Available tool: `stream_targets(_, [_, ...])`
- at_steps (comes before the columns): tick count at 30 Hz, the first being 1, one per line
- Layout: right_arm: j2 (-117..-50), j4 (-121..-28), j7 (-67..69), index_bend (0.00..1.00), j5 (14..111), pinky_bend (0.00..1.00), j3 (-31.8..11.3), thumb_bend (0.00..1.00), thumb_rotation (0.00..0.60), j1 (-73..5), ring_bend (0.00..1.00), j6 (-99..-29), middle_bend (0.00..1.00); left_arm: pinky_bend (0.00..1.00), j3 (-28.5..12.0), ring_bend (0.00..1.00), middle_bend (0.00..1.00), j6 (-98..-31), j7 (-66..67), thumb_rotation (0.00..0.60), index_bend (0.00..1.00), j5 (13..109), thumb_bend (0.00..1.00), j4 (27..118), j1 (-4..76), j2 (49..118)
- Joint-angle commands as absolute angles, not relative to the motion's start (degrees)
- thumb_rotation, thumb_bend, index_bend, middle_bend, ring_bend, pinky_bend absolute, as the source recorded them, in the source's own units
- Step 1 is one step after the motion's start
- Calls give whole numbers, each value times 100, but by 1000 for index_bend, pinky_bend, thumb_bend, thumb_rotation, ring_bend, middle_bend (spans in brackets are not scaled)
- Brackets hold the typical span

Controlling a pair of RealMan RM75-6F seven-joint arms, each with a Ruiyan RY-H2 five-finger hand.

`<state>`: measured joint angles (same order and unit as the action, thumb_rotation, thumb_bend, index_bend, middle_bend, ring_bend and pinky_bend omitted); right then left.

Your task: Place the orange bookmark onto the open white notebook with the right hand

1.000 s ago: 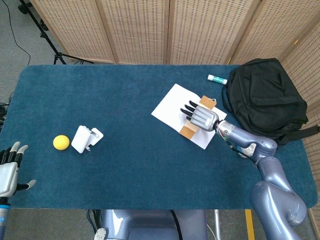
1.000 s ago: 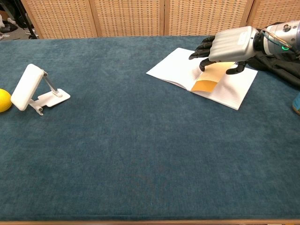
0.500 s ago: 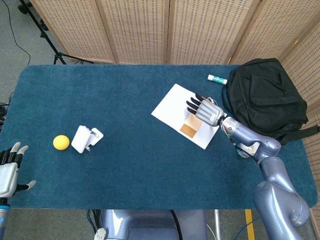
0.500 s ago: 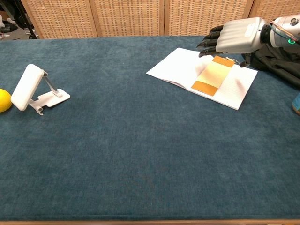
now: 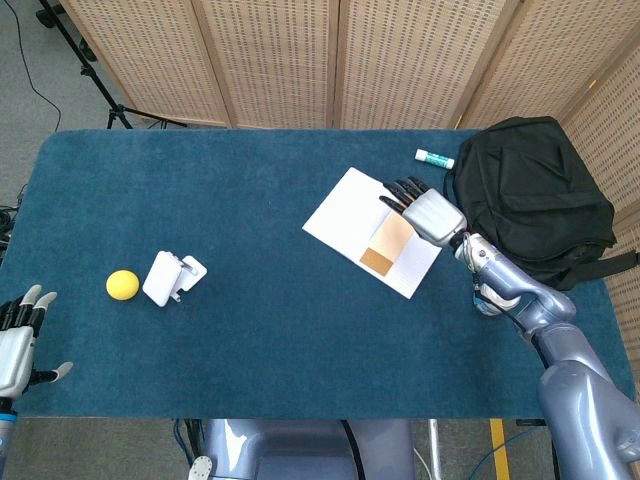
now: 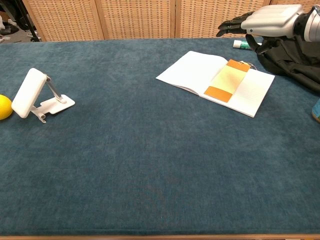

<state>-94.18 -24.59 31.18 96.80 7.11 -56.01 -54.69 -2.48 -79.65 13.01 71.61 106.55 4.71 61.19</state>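
Note:
The orange bookmark [image 5: 386, 245] [image 6: 226, 80] lies flat along the middle of the open white notebook [image 5: 345, 213] [image 6: 192, 70], right of the table's centre. My right hand [image 5: 426, 208] [image 6: 262, 20] hovers above the notebook's far right corner, fingers spread and empty, clear of the bookmark. At the lower left edge of the head view my left hand [image 5: 17, 340] is raised over the table's left edge with fingers apart and nothing in it.
A black backpack [image 5: 528, 200] [image 6: 295, 60] sits just right of the notebook. A glue stick [image 5: 434, 157] [image 6: 241, 44] lies just left of it. Far left are a white phone stand [image 5: 170, 278] [image 6: 37, 95] and a yellow ball [image 5: 122, 285] [image 6: 4, 106].
My right hand lifted off the bookmark and rose up and back toward the backpack. The bookmark stays on the notebook, now fully uncovered. The left hand has not moved.

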Motion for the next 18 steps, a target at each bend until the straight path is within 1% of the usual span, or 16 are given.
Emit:
stream_targets(1, [-8845, -3759, 3303, 50, 9043, 85, 245, 1000, 600, -5427, 0, -5067, 0, 0, -209, 0, 0, -7968, 1153, 600, 0, 7289, 0, 10684, 448, 6031])
stream_targets(4, [-8268, -5257, 3139, 50, 8534, 85, 42, 1000, 600, -5314, 0, -4573, 0, 0, -132, 0, 0, -7976, 1014, 600, 0, 7501, 0, 10718, 425, 5946])
stream_targets(7, [-7707, -6577, 2353, 50, 7912, 85, -119, 1000, 600, -5253, 0, -4086, 0, 0, -68, 0, 0, -8032, 843, 600, 0, 7692, 0, 10718, 376, 5864])
stream_targets(8, [-7620, -6822, 2130, 50, 7733, 85, -152, 1000, 600, -5234, 0, -3996, 0, 0, -54, 0, 0, -8057, 805, 600, 0, 7742, 0, 10717, 361, 5848])
stream_targets(11, [-7492, -7344, 1385, 50, 7208, 85, -212, 1000, 600, -5177, 0, -3855, 0, 0, 4, 0, 0, -8105, 677, 600, 0, 7900, 0, 10708, 320, 5800])
stream_targets(18, [-7685, -7716, 81, 50, 6308, 85, -285, 1000, 600, -5126, 0, -3956, 0, 0, 81, 0, 0, -8172, 472, 600, 0, 8096, 0, 10663, 255, 5732])
